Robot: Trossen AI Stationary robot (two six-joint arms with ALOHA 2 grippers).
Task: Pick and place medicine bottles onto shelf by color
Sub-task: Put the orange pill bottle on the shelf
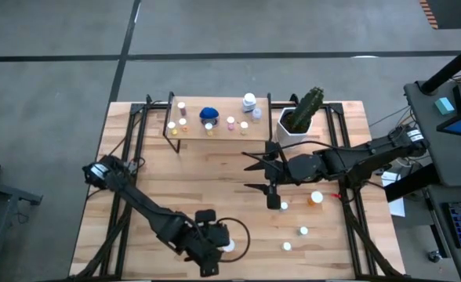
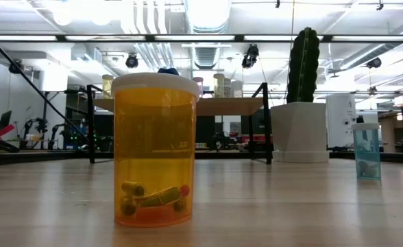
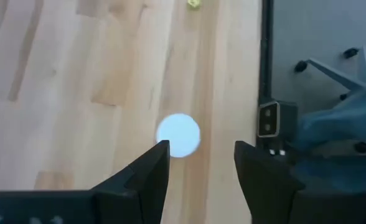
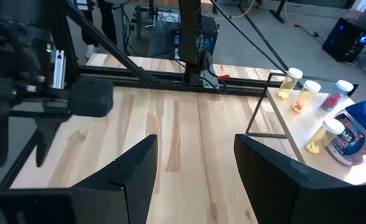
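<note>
- grey concrete floor (image 1: 238, 31) around the light slatted wooden surface (image 1: 215, 176)
- white ceiling with ducts and pipes (image 2: 153, 31), bright lights
- desk with equipment (image 1: 458, 110) at one side
- white cabinet (image 2: 340, 120) far back

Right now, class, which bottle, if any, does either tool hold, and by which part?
None: left tool hangs open above a white-capped bottle; right tool is open, empty.

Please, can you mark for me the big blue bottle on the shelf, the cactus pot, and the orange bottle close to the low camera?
blue bottle (image 1: 208, 114): high view, on its blue top.
cactus pot (image 2: 299, 132): low view, on its white wall.
orange bottle (image 2: 155, 151): low view, on its amber body.
</note>
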